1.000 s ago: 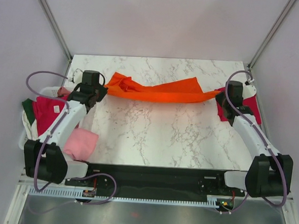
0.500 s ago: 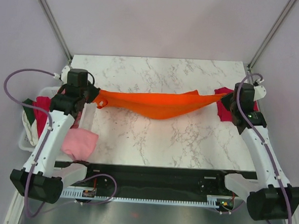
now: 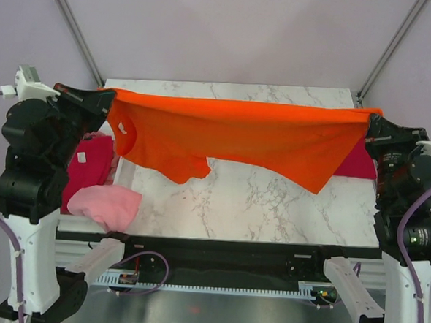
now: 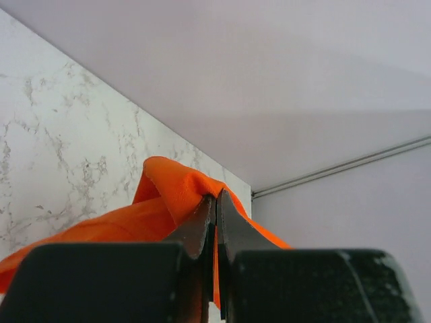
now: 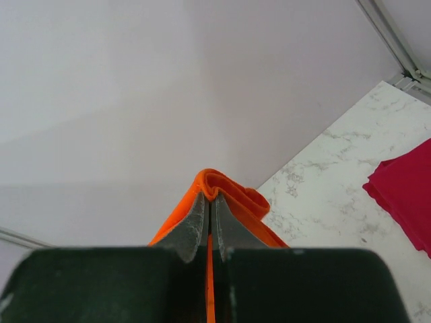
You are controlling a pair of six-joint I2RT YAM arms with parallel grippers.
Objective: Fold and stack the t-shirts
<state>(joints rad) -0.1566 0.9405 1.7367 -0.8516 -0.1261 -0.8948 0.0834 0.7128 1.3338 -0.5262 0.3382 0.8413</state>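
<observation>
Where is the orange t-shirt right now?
In the top view the orange t-shirt hangs stretched above the marble table, pinched by the left fingers and right fingers.

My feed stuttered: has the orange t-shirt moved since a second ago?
Yes, upward: the orange t-shirt was held stretched low over the marble table; now it hangs spread wide between the left pincer and right pincer.

Left pincer (image 4: 216,202) pinches orange t-shirt (image 4: 172,195) above marble table (image 4: 60,148).
</observation>
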